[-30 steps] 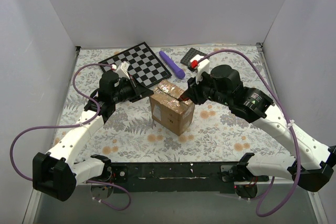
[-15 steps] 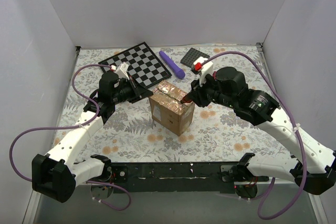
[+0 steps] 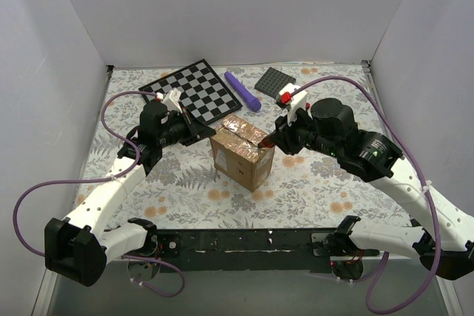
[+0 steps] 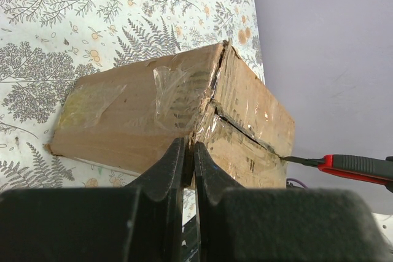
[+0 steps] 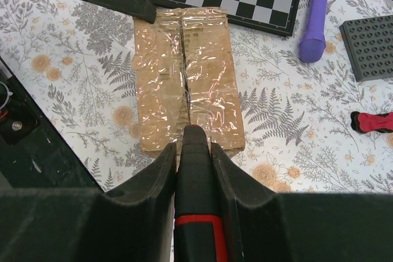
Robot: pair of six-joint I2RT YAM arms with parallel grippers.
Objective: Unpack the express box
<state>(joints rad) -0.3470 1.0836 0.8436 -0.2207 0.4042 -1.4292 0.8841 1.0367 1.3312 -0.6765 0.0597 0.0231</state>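
Observation:
The express box (image 3: 242, 151), a brown carton with glossy tape over its top flaps, stands mid-table. In the left wrist view the box (image 4: 153, 105) shows a slit along its top seam. My left gripper (image 3: 205, 132) is shut, and its tips (image 4: 188, 151) pinch the box's left upper corner. My right gripper (image 3: 272, 137) is shut on a black-and-red knife (image 5: 194, 188). The knife's tip rests at the right end of the taped seam on the box (image 5: 184, 78). The knife (image 4: 353, 165) also shows beyond the box in the left wrist view.
Behind the box lie a checkerboard (image 3: 191, 90), a purple stick (image 3: 243, 90) and a flat dark grey studded plate (image 3: 275, 79). A small red-and-black piece (image 5: 373, 121) lies on the floral cloth right of the box. White walls close in the left, back and right sides.
My right arm has moved slightly to the right with the knife. The left arm and the box have not moved.

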